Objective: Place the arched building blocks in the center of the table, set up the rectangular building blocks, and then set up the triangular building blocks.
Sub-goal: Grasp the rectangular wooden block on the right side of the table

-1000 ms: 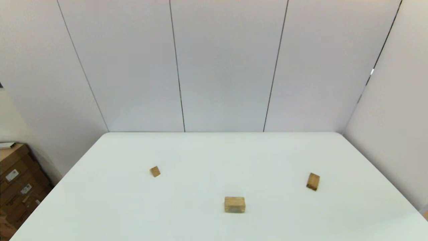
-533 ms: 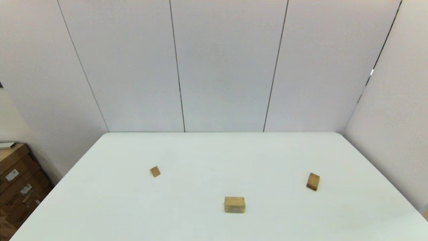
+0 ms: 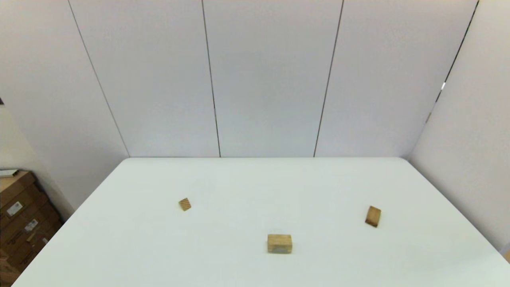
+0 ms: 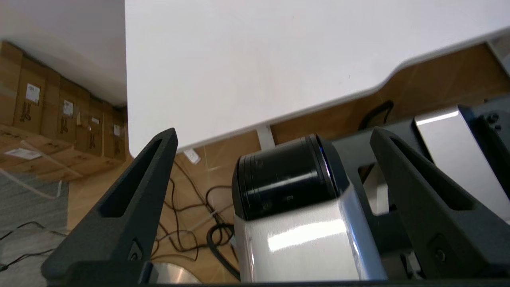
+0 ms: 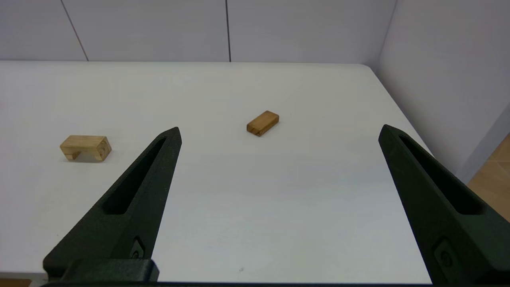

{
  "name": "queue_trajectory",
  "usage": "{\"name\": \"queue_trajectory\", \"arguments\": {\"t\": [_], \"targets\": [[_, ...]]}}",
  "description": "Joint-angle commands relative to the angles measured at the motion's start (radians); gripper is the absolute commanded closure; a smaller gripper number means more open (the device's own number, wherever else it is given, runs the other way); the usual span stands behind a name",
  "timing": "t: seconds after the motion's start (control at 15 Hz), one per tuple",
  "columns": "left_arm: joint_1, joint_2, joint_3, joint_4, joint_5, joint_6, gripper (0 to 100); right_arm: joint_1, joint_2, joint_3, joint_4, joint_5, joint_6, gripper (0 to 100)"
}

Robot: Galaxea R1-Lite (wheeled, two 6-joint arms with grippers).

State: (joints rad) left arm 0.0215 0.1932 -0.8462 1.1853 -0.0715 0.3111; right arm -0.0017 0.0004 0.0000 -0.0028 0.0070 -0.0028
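Note:
The pale arched block point(image 3: 279, 243) sits near the table's front middle, its cut-out facing down; it also shows in the right wrist view point(image 5: 85, 147). The darker rectangular block point(image 3: 373, 216) lies flat at the right, seen also as the rectangular block point(image 5: 262, 122). The small striped triangular block point(image 3: 185, 204) lies at the left. My right gripper point(image 5: 279, 133) is open, held over the table's near right edge, well short of both blocks. My left gripper point(image 4: 275, 135) is open, held above the table's height beside the robot's body. Neither arm shows in the head view.
The white table point(image 3: 255, 183) has rounded corners and is walled by white panels behind and at the right. Cardboard boxes point(image 3: 20, 223) stand on the floor past its left edge. Cables point(image 4: 191, 223) lie on the floor under the table.

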Motion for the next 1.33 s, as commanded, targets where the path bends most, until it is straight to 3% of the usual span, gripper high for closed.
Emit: {"name": "queue_trajectory", "arguments": {"t": [0.07, 0.33, 0.6, 0.93, 1.33], "targets": [[-0.011, -0.093, 0.133, -0.194, -0.001, -0.023, 0, 0.000, 0.000, 0.000, 0.000, 0.001, 0.000, 0], [-0.011, -0.140, 0.236, -0.389, -0.034, -0.145, 0, 0.000, 0.000, 0.000, 0.000, -0.001, 0.000, 0], [-0.015, -0.193, 0.394, -0.602, -0.045, -0.181, 0, 0.000, 0.000, 0.000, 0.000, -0.001, 0.000, 0], [-0.015, -0.192, 0.622, -0.989, -0.047, -0.247, 0, 0.000, 0.000, 0.000, 0.000, 0.001, 0.000, 0], [-0.015, -0.193, 0.743, -1.101, -0.040, -0.241, 0, 0.000, 0.000, 0.000, 0.000, 0.001, 0.000, 0]]}}
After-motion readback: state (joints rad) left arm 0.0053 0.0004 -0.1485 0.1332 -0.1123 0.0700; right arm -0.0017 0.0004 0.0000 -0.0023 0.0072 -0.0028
